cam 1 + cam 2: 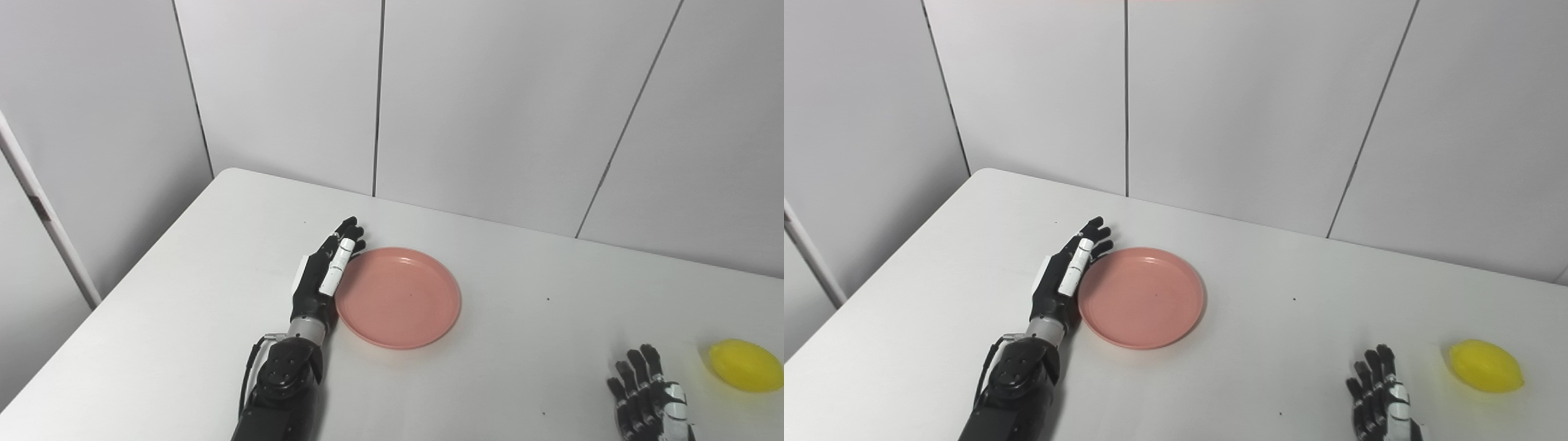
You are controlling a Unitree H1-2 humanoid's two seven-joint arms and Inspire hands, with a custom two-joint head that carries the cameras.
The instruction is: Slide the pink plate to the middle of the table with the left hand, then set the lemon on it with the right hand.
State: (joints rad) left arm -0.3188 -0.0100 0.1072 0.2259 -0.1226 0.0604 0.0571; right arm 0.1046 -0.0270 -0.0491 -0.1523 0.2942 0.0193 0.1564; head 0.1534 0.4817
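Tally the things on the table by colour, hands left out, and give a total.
Pink: 1, the plate
Yellow: 1, the lemon
Total: 2

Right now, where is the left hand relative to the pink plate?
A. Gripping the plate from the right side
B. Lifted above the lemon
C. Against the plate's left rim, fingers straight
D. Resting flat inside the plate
C. The left hand lies on the table, fingers extended, alongside the left rim of the plate.
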